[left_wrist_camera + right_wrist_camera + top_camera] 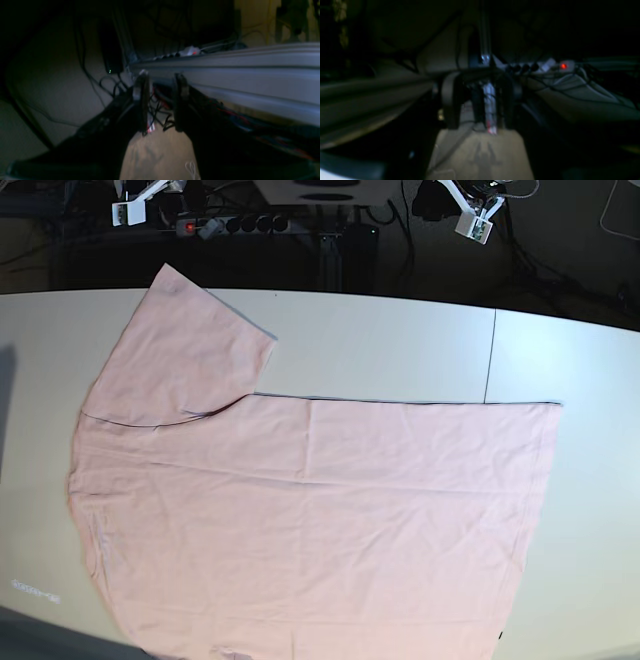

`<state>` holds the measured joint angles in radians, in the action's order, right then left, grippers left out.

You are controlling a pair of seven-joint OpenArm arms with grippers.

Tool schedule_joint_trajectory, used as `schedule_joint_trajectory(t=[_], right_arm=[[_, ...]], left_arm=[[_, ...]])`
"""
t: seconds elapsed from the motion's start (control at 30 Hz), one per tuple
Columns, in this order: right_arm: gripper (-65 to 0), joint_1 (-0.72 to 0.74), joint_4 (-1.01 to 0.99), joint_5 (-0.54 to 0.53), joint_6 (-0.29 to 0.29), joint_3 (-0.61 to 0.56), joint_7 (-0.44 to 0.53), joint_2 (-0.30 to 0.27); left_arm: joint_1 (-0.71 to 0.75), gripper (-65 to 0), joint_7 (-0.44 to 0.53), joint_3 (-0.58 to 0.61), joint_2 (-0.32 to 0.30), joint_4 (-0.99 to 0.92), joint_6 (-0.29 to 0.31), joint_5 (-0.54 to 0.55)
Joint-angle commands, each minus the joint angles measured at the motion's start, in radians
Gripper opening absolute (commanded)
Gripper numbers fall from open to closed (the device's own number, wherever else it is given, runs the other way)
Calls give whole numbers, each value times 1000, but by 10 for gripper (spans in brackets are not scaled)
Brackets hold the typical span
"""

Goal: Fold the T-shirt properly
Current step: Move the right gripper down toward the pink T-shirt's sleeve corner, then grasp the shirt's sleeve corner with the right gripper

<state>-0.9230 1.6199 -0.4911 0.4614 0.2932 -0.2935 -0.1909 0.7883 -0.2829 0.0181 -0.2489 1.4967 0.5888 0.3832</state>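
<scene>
Base view: T-shirt (300,510) flat, well apart from both tools

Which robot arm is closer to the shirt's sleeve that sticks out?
Right. The right end effector hangs past the table's far edge just beyond the sleeve; the left end effector is far along that edge.

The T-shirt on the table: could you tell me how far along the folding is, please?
Done: the T-shirt lies spread flat on the table, one sleeve out. In hand: nothing; both pincers are off the cloth. Left: every fold.
</scene>
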Motion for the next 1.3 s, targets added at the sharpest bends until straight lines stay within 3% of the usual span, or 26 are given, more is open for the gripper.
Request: schedule_joint_trajectory(t=[0.0,0.13,0.3,0.5,0.87,1.27], right_arm=[[-365,-32,52,-26,17,23,3,-9],[-272,-70,193,-113,18,82,-4,-23],[-272,-66,323,-206,18,173,-66,-28],[-272,-8,352,-237,18,264,-102,-33],[-245,193,106,-293,25,270,-169,-116],[-245,333,-89,-423,78,208,-260,-119]], left_arm=[[26,-454,8,-10,-4,47,18,9],[65,-454,-2,-26,-3,171,19,9],[80,-453,-35,-26,-4,264,19,10],[79,-453,-59,-26,-4,277,19,10],[79,-453,-76,-26,-30,277,18,10],[79,-453,-97,-26,-47,277,18,24]])
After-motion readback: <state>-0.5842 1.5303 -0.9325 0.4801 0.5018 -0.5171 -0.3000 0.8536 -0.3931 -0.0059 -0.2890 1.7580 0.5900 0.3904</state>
